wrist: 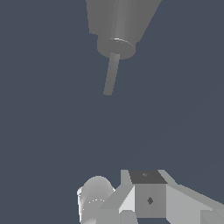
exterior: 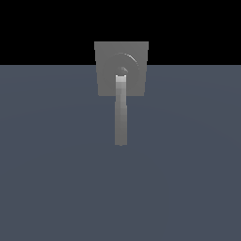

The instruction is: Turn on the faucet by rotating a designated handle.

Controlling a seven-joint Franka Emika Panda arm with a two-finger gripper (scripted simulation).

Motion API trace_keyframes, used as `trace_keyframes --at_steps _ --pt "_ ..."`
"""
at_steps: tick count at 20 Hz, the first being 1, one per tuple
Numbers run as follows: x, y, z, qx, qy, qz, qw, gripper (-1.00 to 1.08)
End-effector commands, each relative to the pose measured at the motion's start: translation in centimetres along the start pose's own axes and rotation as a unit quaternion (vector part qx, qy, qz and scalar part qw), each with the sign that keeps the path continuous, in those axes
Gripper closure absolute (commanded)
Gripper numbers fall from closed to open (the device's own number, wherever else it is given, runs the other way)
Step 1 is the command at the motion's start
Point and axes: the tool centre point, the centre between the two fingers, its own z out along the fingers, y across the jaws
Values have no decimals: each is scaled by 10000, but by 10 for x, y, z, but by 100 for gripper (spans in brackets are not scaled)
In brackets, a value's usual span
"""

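Observation:
The faucet (exterior: 106, 56) is a matte grey square plate standing at the far middle of the exterior view, with a round hub (exterior: 128, 60) at its centre. The handle (exterior: 121, 113), a long thin light-grey bar, juts from the hub straight toward the camera. In the wrist view the faucet (wrist: 100, 17), its hub (wrist: 116, 47) and the handle (wrist: 110, 74) lie well ahead, apart from my gripper. Only blocky grey and white parts of the gripper (wrist: 148, 192) show at the picture's edge. How its jaws stand cannot be made out. The exterior view does not show the gripper.
A flat blue-grey floor (exterior: 188, 179) spreads under and around the faucet. Behind the plate the background is black. No other objects show in either view.

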Motion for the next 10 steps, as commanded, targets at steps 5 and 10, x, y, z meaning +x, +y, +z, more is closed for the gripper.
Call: trace_keyframes --at_steps 5,10 --pt "1 5 -13 -856 202 -493 9949 108" --pt "4 7 -31 -1867 312 -1057 9762 108"
